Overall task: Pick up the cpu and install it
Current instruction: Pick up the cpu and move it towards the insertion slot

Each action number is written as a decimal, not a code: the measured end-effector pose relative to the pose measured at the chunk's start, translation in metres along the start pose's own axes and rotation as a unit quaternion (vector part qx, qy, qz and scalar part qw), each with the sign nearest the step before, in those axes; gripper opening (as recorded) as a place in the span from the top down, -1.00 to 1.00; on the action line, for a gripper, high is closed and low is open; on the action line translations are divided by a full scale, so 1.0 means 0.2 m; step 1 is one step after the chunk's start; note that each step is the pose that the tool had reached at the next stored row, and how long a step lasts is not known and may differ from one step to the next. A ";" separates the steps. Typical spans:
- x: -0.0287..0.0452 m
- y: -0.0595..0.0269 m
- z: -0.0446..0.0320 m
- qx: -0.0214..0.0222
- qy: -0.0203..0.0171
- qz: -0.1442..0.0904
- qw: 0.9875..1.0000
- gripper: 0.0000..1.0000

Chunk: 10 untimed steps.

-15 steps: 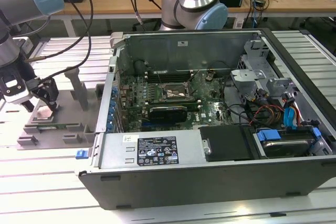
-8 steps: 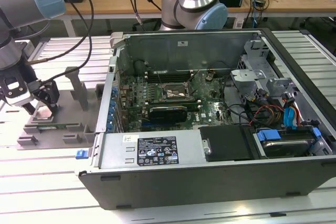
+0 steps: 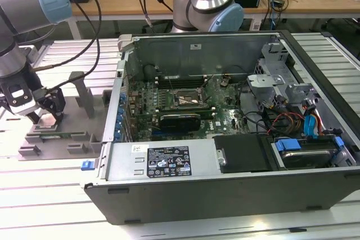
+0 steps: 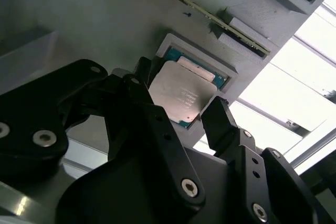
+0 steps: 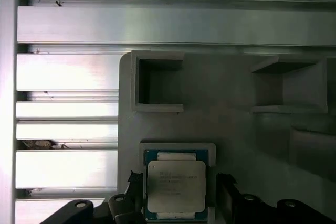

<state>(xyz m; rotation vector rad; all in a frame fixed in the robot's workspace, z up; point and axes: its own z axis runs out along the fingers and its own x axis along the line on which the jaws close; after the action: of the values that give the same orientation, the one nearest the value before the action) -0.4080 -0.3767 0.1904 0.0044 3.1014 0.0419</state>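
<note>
The cpu lies flat in a recess of the fixture, outside the case; the gripper hangs directly above it, jaws spread slightly wider than the cpu, 1 finger beside each of 2 opposite edges, apparently not touching.

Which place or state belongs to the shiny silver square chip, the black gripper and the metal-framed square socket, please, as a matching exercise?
1. shiny silver square cpu
2. black gripper
3. metal-framed square socket

A. inside the open computer case
B. in a recess of the grey plastic fixture
C. open, astride the cpu

Pairs: 1-B, 2-C, 3-A
</note>
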 end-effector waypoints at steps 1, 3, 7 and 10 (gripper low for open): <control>0.001 0.000 0.004 0.000 0.000 0.000 1.000 -0.33; 0.001 0.000 0.015 0.000 0.000 0.000 1.000 -0.33; 0.002 0.001 0.026 0.000 0.000 0.000 1.000 -0.33; 0.008 0.003 0.026 0.000 0.000 0.000 1.000 -0.33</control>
<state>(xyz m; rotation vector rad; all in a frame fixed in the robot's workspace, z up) -0.4094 -0.3760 0.1852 0.0039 3.1013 0.0421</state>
